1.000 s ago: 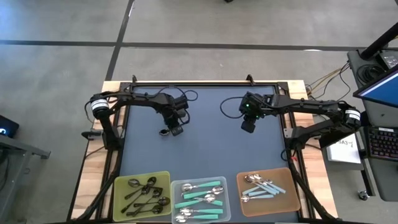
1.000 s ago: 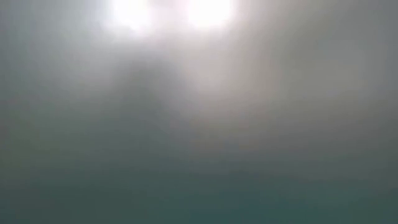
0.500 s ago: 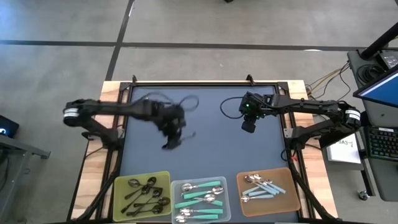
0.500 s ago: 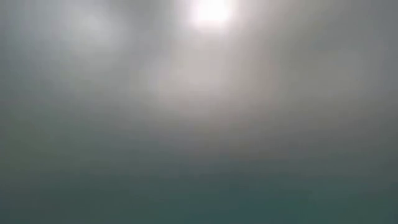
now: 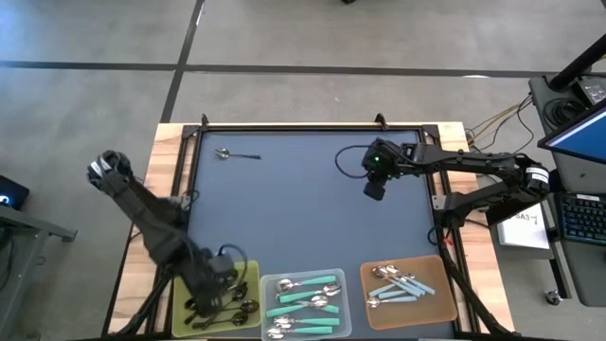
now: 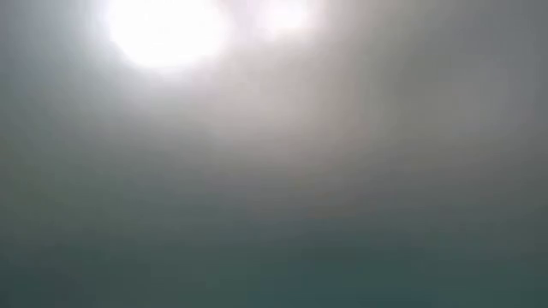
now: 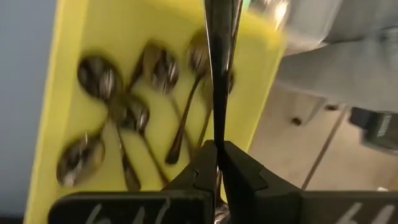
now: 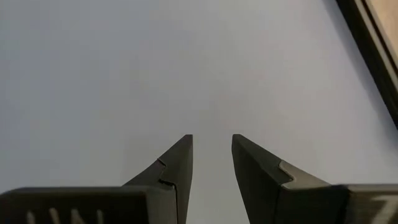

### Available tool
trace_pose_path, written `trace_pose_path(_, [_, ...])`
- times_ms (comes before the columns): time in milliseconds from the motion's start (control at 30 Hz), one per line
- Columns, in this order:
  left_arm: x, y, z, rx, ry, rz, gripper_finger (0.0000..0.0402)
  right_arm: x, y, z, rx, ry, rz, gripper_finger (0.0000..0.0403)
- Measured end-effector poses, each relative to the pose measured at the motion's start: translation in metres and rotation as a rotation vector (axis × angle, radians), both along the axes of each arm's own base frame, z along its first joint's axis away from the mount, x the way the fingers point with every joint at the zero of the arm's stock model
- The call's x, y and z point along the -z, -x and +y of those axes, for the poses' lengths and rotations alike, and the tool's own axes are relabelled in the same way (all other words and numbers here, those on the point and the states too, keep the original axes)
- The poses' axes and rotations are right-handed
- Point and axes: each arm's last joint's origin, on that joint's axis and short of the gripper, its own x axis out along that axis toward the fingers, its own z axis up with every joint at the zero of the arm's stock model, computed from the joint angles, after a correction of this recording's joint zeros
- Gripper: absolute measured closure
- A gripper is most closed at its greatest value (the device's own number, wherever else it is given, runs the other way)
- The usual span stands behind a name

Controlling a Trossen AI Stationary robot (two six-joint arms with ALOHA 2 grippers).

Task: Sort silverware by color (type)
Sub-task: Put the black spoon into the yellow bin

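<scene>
Looking down, high view: I am reaching my left gripper point(image 5: 220, 272) over the yellow-green tray point(image 5: 248, 273) at the near left of the table point(image 5: 312, 218); its fingers are too blurred here to read.
Right arm, high view: my right gripper point(image 5: 373, 190) is hanging over bare mat at the far right side, well apart from all three trays.
Trays, high view: dark metal spoons point(image 5: 239, 308) are lying in the yellow-green tray; teal-handled spoons point(image 5: 305, 296) are lying in the clear tray point(image 5: 344, 313) in the middle; light-blue-handled spoons point(image 5: 402, 284) are lying in the brown tray point(image 5: 447, 301) on the right.
Stray piece, high view: one dark metal spoon point(image 5: 235, 154) is lying alone on the mat near the far left corner, well apart from both grippers.
Low view: showing only grey haze and glare; I cannot tell anything from it.
Left wrist view: my fingers point(image 7: 239, 174) are clenching a thin dark metal handle point(image 7: 217, 74), which is standing out straight ahead over the yellow tray point(image 7: 74, 31); several dark spoons point(image 7: 134, 115) are lying scattered inside it.
Right wrist view: my fingers point(image 8: 180, 158) are standing parted with a clear gap, gripping nothing, over plain mat point(image 8: 124, 62).
</scene>
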Motion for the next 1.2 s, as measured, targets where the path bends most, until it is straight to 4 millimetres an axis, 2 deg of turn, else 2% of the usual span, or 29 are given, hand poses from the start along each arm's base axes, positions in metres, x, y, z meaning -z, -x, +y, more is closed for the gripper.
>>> trace_pose_path(133, [0.019,0.012,-0.019,-0.002,-0.046,0.091,0.0399,-0.001,-0.002,-0.001,0.0,0.008,-0.018,0.03])
trace_pose_path(267, [0.034,0.008,-0.027,-0.009,-0.088,0.13,0.0387,-0.001,-0.002,-0.001,-0.021,0.024,-0.018,0.03])
trace_pose_path(367, [0.044,0.0,-0.031,-0.022,-0.119,0.158,0.0378,-0.002,-0.001,-0.003,0.039,0.074,-0.001,0.03])
trace_pose_path(533, [0.053,-0.012,-0.036,-0.036,-0.137,0.173,0.0363,-0.003,0.002,-0.008,0.21,0.216,0.034,0.03])
trace_pose_path(667, [0.051,-0.023,-0.041,-0.002,-0.147,0.138,0.0347,-0.004,0.002,-0.009,0.216,0.248,0.046,0.03])
trace_pose_path(767, [0.049,-0.035,-0.042,-0.011,-0.23,0.061,0.0335,-0.004,0.002,-0.009,0.22,0.239,0.039,0.03])
trace_pose_path(833, [0.044,-0.036,-0.037,-0.066,-0.359,0.006,0.0328,-0.004,0.002,-0.009,0.22,0.239,0.038,0.03])
trace_pose_path(1000, [0.026,-0.03,-0.009,-0.244,-0.752,-0.076,0.0326,-0.004,0.002,-0.009,0.22,0.24,0.036,0.03])
trace_pose_path(1067, [0.021,-0.03,0.008,-0.284,-0.887,-0.055,0.0326,-0.004,0.002,-0.009,0.22,0.24,0.036,0.03])
trace_pose_path(1200, [0.022,-0.033,0.044,-0.274,-1.019,0.077,0.0326,-0.004,0.002,-0.009,0.22,0.24,0.036,0.03])
